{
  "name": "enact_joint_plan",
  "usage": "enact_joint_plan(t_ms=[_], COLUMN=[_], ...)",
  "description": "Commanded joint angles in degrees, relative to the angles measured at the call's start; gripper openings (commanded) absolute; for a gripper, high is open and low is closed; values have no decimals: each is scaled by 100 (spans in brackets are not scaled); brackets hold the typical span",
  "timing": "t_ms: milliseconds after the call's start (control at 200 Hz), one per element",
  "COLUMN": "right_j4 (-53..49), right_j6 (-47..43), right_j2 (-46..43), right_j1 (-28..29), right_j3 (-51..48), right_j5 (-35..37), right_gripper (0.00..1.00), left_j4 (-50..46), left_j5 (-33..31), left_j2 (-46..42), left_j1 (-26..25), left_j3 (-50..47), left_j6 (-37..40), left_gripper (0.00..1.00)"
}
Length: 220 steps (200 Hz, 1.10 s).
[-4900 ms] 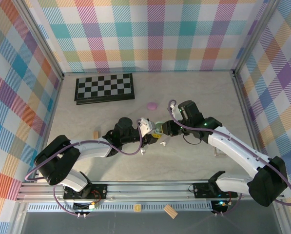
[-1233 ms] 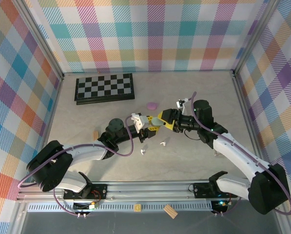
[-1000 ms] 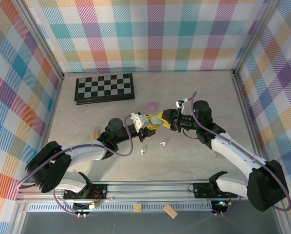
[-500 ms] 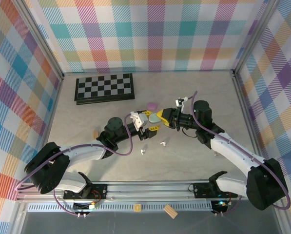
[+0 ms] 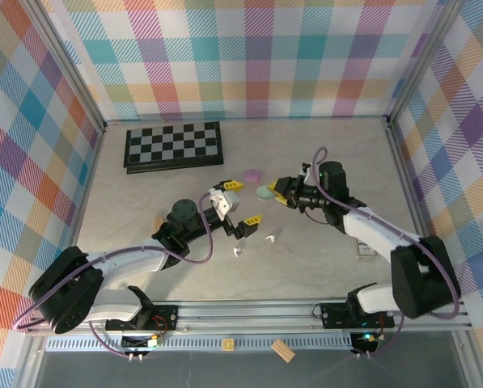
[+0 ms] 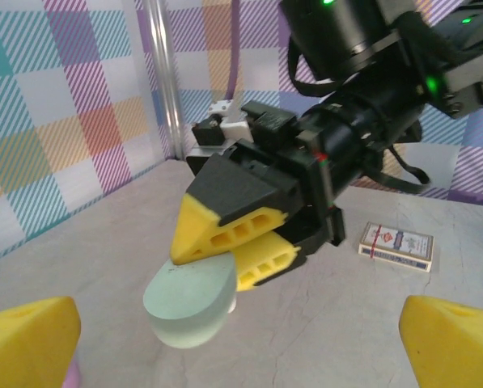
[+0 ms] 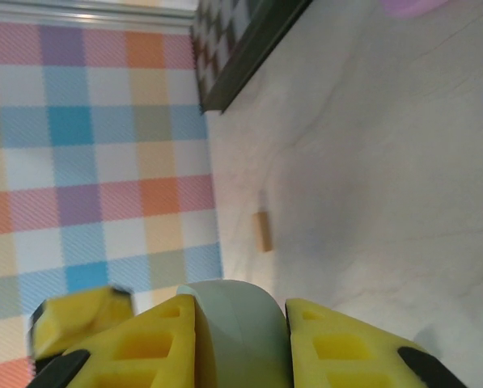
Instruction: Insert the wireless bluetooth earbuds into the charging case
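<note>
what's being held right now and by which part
The right gripper pinches the mint case by one end, the rest sticking out. The left gripper holds nothing.

We are looking across the table (image 6: pixel 103 259) with our left gripper (image 6: pixel 239 347) spreading wide, its yellow fingertips (image 6: pixel 27 339) sitting in the two lower corners of the frame. At centre, the right gripper (image 6: pixel 217 263) is reaching in from the upper right and is pinching a green case (image 6: pixel 188 311) between its yellow pads, the case hanging out at lower left of them. A card box (image 6: pixel 395 244) is lying at right of centre. A plaid wall (image 6: pixel 55 97) is running behind.
</note>
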Motion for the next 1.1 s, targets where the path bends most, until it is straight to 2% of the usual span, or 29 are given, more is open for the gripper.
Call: enact_joint_plan(t_ms=[0, 260, 575, 645, 775, 915, 1010, 1095], right_j4=[-81, 62, -389, -598, -1233, -1922, -2362, -2821], right_j6=[-710, -1196, -1702, -1920, -2581, -3446, -4119, -4940], right_j2=[547, 2400, 3551, 3572, 3336, 2717, 2234, 1868], right_j1=[-55, -95, -91, -94, -90, -95, -85, -96], right_j3=[490, 1446, 2374, 2493, 2616, 2475, 2274, 2139], right_j5=[193, 412, 835, 918, 1193, 1760, 2212, 2599], right_gripper=[17, 18, 22, 28, 47, 64, 71, 84], left_j4=[-336, -1017, -1400, -1430, -1426, -1358, -1280, -1245], left_j5=[-210, -393, -566, -568, -544, -434, -369, -308], left_j2=[-256, -820, -1303, -1333, -1283, -1162, -1103, -1009], left_j1=[17, 16, 21, 16, 23, 16, 20, 16], left_j3=[-232, -458, -659, -651, -594, -493, -470, -431], left_j6=[20, -2, -52, -51, -36, -9, -28, -27], left_gripper=[100, 100, 100, 100, 100, 100, 100, 100])
